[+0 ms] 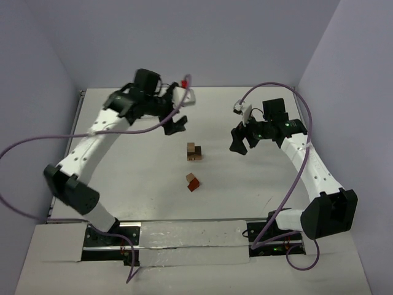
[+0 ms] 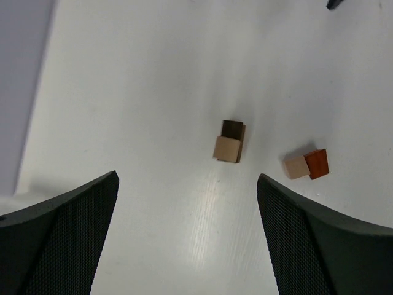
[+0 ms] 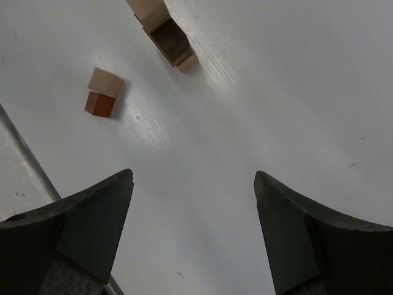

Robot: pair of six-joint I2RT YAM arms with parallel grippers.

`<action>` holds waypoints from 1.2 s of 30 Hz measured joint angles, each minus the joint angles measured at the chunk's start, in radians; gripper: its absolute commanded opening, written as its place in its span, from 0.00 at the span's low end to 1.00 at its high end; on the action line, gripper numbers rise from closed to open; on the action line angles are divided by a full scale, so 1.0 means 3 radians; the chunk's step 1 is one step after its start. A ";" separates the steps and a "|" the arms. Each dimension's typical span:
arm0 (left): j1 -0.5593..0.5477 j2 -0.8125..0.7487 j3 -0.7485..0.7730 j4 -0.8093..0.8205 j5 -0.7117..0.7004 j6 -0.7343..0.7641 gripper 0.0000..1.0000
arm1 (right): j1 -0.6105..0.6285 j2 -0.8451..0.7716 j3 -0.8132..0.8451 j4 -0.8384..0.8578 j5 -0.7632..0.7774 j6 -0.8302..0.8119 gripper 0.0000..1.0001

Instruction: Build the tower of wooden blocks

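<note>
The left pincer (image 1: 177,126) hung above the far-left part of the counter (image 1: 141,184) with its jaws wide apart and nothing between them; its own wrist view (image 2: 187,179) showed only bare surface in the gap. The right pincer (image 1: 241,145) hung toward the right side, jaws likewise spread and empty (image 3: 193,175). Between the two, about the middle of the counter, stood the wood block tower (image 1: 193,151) (image 2: 229,142) (image 3: 167,32). It was a short stack with a light tan block on top, dark brown beneath and tan at the foot, and its long axis seemingly ran upright. Apart from it, toward the near edge, a tan block (image 1: 190,177) (image 2: 296,167) (image 3: 105,80) lay touching a reddish-brown block (image 1: 194,184) (image 2: 317,163) (image 3: 100,104), the pair flat on the surface.
</note>
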 measured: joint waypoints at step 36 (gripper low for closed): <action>0.1179 -0.2320 -0.1998 0.1195 -0.1245 -0.2488 0.99 | 0.2786 0.0824 -0.0799 0.1530 0.2573 0.2551 0.69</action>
